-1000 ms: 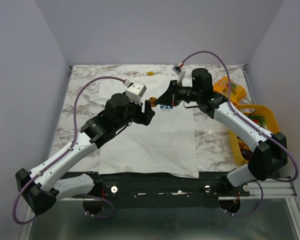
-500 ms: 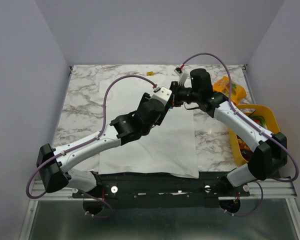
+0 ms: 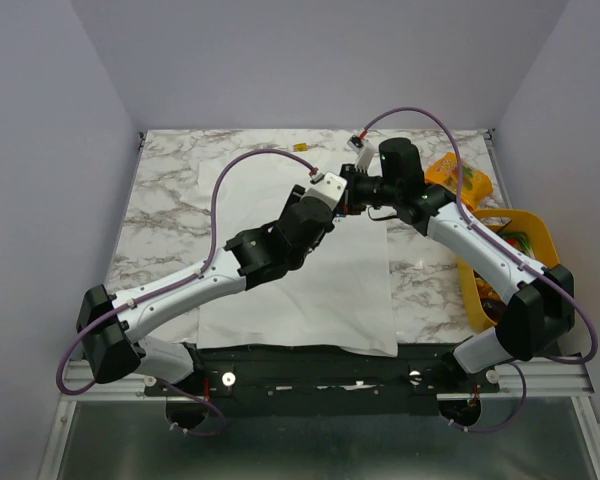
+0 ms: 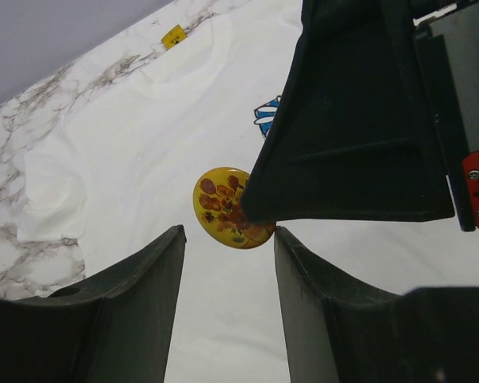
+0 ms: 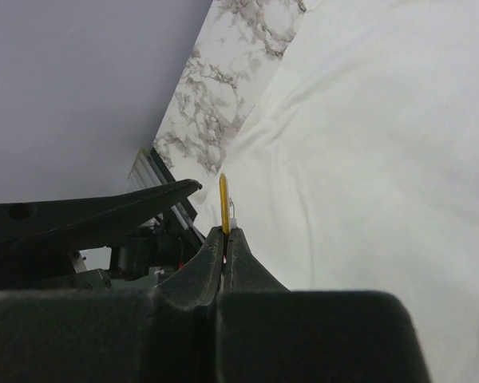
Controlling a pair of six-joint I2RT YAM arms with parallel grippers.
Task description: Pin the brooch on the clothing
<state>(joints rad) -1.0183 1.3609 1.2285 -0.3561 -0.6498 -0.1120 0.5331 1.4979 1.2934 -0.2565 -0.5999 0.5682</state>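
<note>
The brooch (image 4: 222, 206) is a small round yellow badge with orange flowers. It hangs above the clothing (image 3: 310, 285), a white T-shirt spread flat on the table. My right gripper (image 5: 226, 233) is shut on the brooch (image 5: 223, 199), which stands edge-on between its tips, and its black finger (image 4: 343, 144) covers the badge's right edge. My left gripper (image 4: 229, 234) is open, its tips just short of the brooch with nothing between them. The shirt's blue emblem (image 4: 267, 116) shows partly behind the right finger. In the top view both wrists meet over the shirt's chest (image 3: 340, 195).
A small yellow tag (image 3: 300, 148) lies on the marble beyond the collar. At the right stand an orange snack packet (image 3: 460, 178) and a yellow basket (image 3: 528, 222) holding items. Purple cables arch over both arms.
My left arm has turned, its fingers still close to the right gripper over the chest. The right arm has stayed put, still holding the brooch.
</note>
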